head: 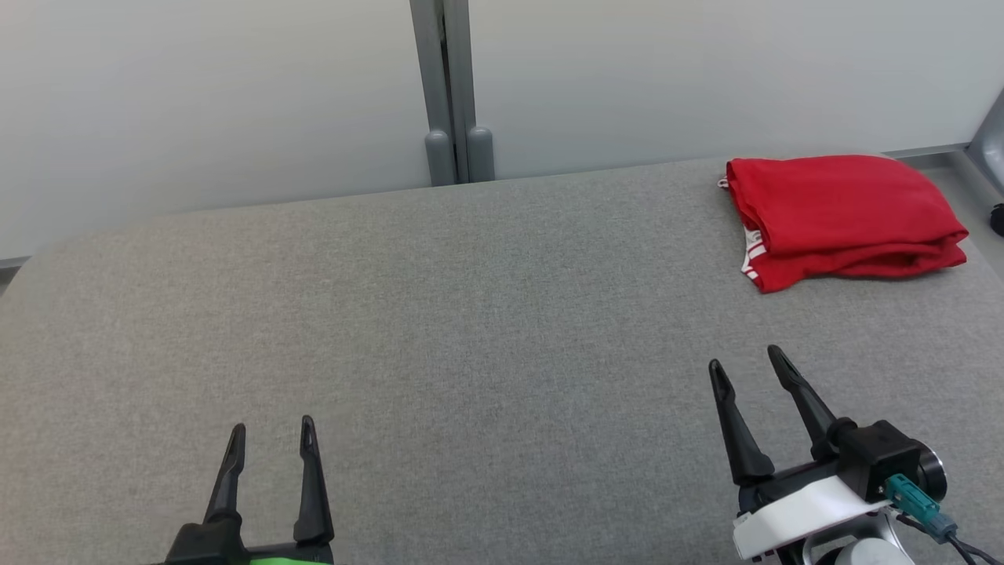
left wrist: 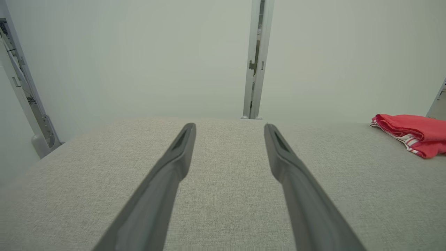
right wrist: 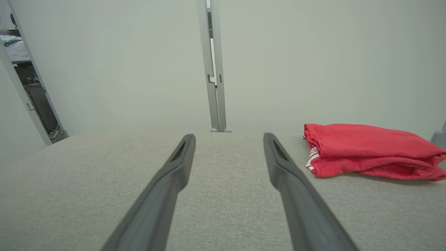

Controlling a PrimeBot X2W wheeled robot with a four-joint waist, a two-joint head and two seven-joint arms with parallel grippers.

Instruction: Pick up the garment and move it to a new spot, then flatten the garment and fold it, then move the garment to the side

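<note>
A red garment [head: 843, 220] with white-striped trim lies folded in a compact stack at the far right of the grey fabric surface [head: 471, 329]. The left wrist view catches the garment [left wrist: 414, 134] at its right edge, and in the right wrist view the garment [right wrist: 369, 151] lies ahead and to the right. My left gripper [head: 272, 435] rests open at the lower left, far from the garment, holding nothing. At the lower right my right gripper [head: 745, 362] is open too, empty, a short way in front of the garment.
Pale wall panels rise behind the surface, joined by a grey post [head: 451, 94]. A grey frame piece [head: 990, 141] stands at the far right, close to the garment. The surface's left corner is rounded [head: 47, 259].
</note>
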